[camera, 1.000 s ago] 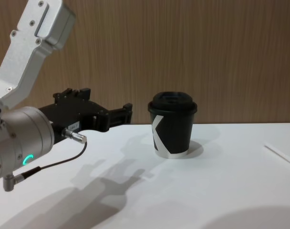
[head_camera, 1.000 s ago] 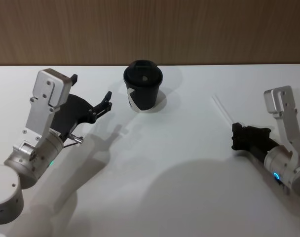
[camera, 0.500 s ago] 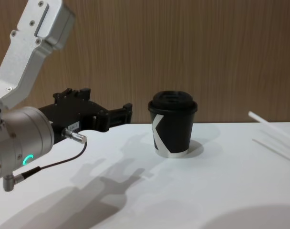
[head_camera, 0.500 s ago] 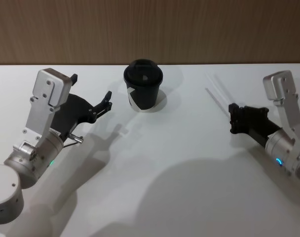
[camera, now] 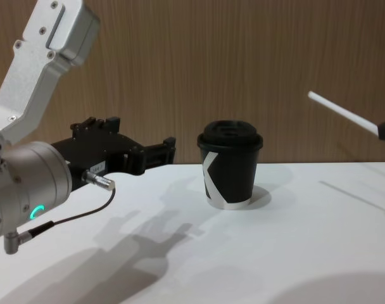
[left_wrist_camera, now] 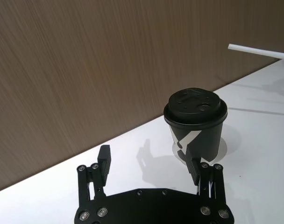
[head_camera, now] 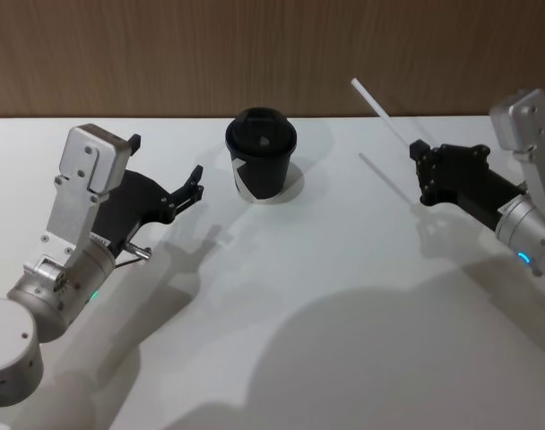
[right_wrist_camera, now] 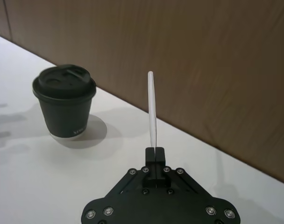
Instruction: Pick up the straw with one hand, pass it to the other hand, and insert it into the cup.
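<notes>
Right gripper (head_camera: 419,154), a black boxy two-finger claw, is held above the white table (head_camera: 326,296), to the right of the small black paper cup with a black lid (head_camera: 261,166). Its fingers are clamped on one end of the long, thin white straw (head_camera: 383,115).

The straw is clear of the table. Its long axis is tilted, and the free end points up and leftward, toward the cup's side and the brown wood-panel wall (head_camera: 165,54).

Left gripper (head_camera: 166,157), with a silver wrist, hovers left of the cup with its fingers spread apart. Bare table lies between the cup and each gripper.

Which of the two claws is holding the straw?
The right gripper, pinching the straw above the table; the left gripper is open and empty.
</notes>
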